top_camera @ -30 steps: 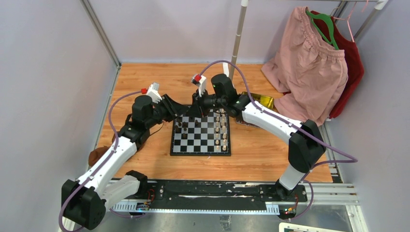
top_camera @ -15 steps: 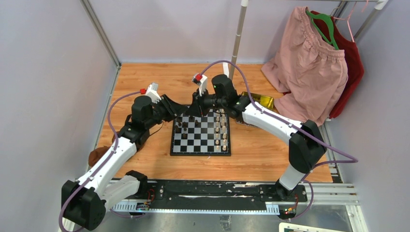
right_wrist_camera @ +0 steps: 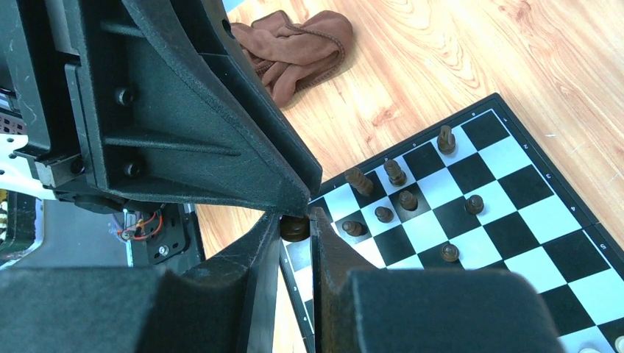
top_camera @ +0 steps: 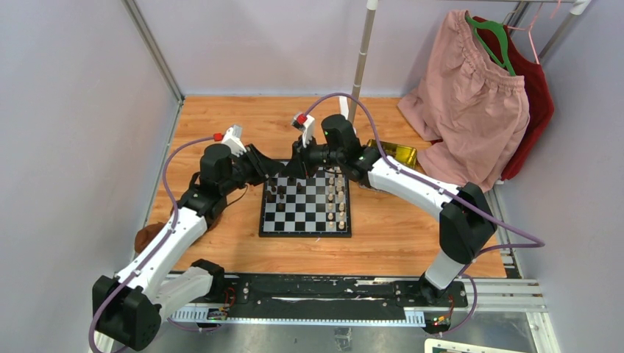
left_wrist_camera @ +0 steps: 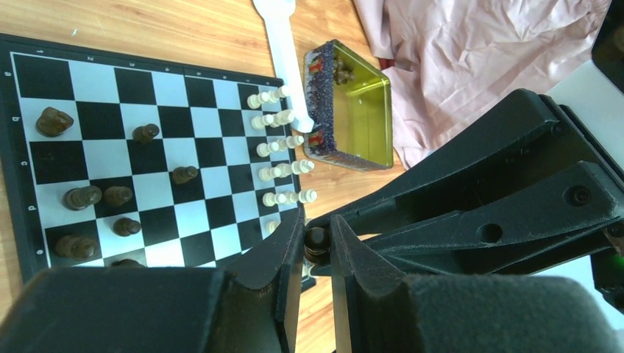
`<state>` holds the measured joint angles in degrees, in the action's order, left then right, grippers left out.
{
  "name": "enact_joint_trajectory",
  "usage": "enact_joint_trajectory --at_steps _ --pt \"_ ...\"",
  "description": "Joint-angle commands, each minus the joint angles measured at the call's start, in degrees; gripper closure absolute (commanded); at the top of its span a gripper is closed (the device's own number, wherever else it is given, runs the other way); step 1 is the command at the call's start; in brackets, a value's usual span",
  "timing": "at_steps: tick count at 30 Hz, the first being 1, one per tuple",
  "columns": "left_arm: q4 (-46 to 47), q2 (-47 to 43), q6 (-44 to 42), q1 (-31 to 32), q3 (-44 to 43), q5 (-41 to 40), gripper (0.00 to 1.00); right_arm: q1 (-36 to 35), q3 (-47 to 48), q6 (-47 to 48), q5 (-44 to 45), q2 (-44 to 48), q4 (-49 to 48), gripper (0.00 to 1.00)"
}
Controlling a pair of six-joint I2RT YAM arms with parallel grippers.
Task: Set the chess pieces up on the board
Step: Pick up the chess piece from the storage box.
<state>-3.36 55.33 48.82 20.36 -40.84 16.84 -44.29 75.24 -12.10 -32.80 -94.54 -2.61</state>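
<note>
Over the board's far edge, near its left corner, my left gripper is clamping a dark piece that the right gripper is also grasping. The left jaws have been narrowing this past second, so I'm judging a hand-over is under way, with no square reached yet. The left wrist view is showing cream pieces ranked along the board's right side and a tin beyond. The right wrist view is showing scattered dark pieces instead. The top view is hiding the grip.

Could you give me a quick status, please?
Both shut on one dark piece: left gripper, right gripper. Held at far edge of board. Nothing blocking.
</note>
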Motion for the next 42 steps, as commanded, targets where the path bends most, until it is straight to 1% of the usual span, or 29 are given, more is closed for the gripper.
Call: enact_joint_trajectory --at_steps 1,4,8,10,14,20,27,29,30,34,42 --pt "-7.1 0.0 -4.2 -0.4 -2.4 3.1 0.77 0.0 0.3 2.9 2.5 2.1 -2.9 1.0" --pt "-8.0 0.1 -4.9 -0.6 -2.9 3.8 0.78 0.1 0.6 4.3 2.2 1.9 -1.8 1.0" --pt "-8.7 0.1 -5.5 -0.7 -3.4 4.5 0.82 0.3 0.4 5.0 2.2 2.0 -1.6 1.0" --pt "-8.9 0.1 -5.9 -0.7 -3.6 4.8 0.86 0.3 0.3 5.2 2.0 2.0 -1.6 1.0" --pt "-9.6 0.6 -6.8 -0.7 -4.7 5.1 0.99 0.5 0.3 5.6 1.9 1.9 -1.4 1.0" --pt "-12.1 0.7 -9.2 -0.7 -6.2 3.1 1.0 0.6 0.3 5.9 1.6 1.5 -1.0 1.0" --pt "-13.4 2.1 -11.2 -0.7 -8.1 -1.1 1.0 0.6 0.4 6.2 1.0 1.9 -0.5 0.86" --pt "-12.6 2.6 -11.4 -0.7 -8.3 -1.8 1.0 0.5 0.4 6.3 0.7 2.0 -0.2 0.77" --pt "-12.2 2.9 -11.5 -0.7 -8.4 -2.2 1.0 0.6 0.4 6.4 0.7 2.1 -0.1 0.74" --pt "-10.8 4.3 -12.5 -0.7 -9.1 -4.5 1.0 0.7 0.1 6.9 0.8 2.9 0.2 0.68" --pt "-6.5 8.5 -15.1 -0.7 -10.6 -8.0 1.0 1.8 -1.6 7.1 0.4 4.5 0.2 0.66"
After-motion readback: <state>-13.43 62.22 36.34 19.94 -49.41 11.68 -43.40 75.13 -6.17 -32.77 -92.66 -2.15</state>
